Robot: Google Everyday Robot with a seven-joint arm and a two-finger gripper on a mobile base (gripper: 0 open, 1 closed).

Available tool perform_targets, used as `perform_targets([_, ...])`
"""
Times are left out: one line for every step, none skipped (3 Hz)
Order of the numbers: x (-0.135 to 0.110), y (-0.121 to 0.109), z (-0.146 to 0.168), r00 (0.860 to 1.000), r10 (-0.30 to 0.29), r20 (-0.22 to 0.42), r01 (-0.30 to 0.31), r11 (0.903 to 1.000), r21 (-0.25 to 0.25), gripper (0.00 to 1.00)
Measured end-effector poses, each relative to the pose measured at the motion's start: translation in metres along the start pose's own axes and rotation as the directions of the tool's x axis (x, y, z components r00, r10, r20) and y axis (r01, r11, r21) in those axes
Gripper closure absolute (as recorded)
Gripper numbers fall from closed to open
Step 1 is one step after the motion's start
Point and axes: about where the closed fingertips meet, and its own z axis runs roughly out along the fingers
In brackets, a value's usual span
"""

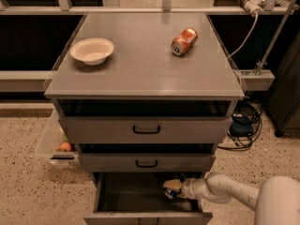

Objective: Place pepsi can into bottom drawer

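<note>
The bottom drawer (126, 199) of the grey cabinet is pulled open, showing a dark boxy interior. My gripper (171, 189) reaches into its right side from the lower right on a white arm. It is shut on the pepsi can (170, 194), a dark blue can of which only a small part shows below the yellowish fingers. The can sits low inside the drawer, near its right wall.
A crushed orange can (184, 41) and a white bowl (92, 50) lie on the cabinet top. Two shallower drawers with black handles (146, 129) are above, both slightly open. A clear bin (55, 144) stands on the floor at left, cables at right.
</note>
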Motion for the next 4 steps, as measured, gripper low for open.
perform_targets([-0.007,-0.015,0.008,0.999,0.04,0.02,-0.04,0.9991,0.013,1.0])
perform_targets([-0.007,-0.027,0.016,0.998,0.067,0.023,-0.067,0.9973,0.029,1.0])
perform_targets([-0.006,-0.038,0.025,0.996,0.085,0.022,-0.086,0.9953,0.045,1.0])
perform_targets([-0.004,-0.047,0.034,0.995,0.1,0.013,-0.1,0.9928,0.065,1.0])
